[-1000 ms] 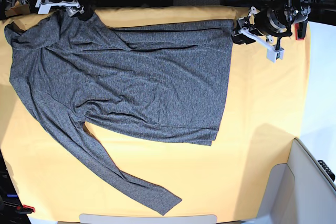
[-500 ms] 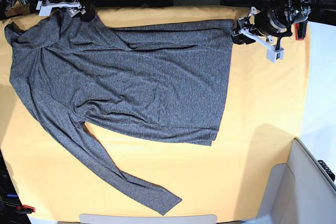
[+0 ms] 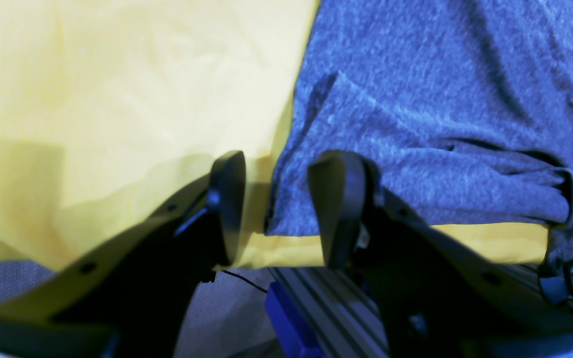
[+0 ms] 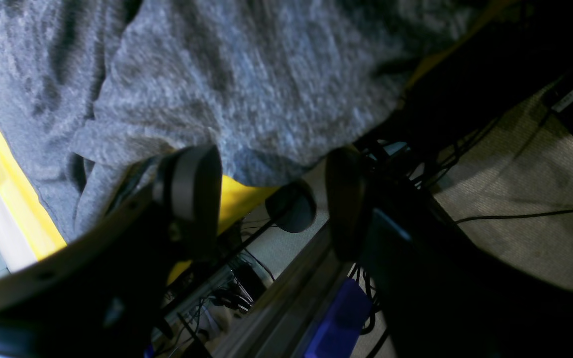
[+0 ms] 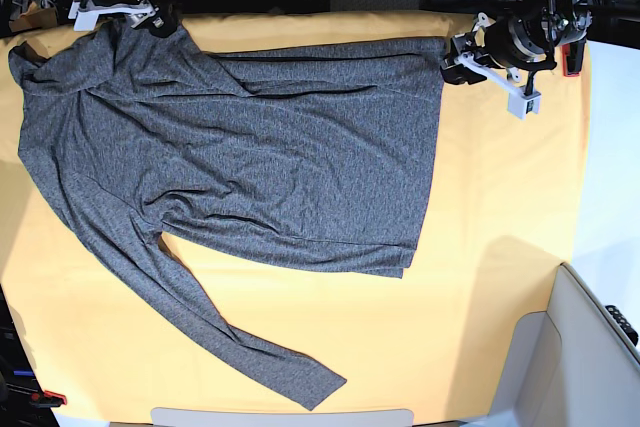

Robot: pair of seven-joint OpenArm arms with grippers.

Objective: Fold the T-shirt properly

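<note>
Left gripper (image 3: 274,209) astride T-shirt (image 5: 240,157) hem corner, jaws apart.

The T-shirt (image 5: 250,157) is a heathered charcoal-grey knit with long sleeves, spread out with its far side gathered in folds, lightly wrinkled, over the yellow cloth (image 5: 500,247). One sleeve trails diagonally toward the cloth's near edge, its hem reaching that edge.

free: yellow cloth (image 5: 500,247) beside hem | obstacle: T-shirt (image 5: 250,147) covers rest
</note>
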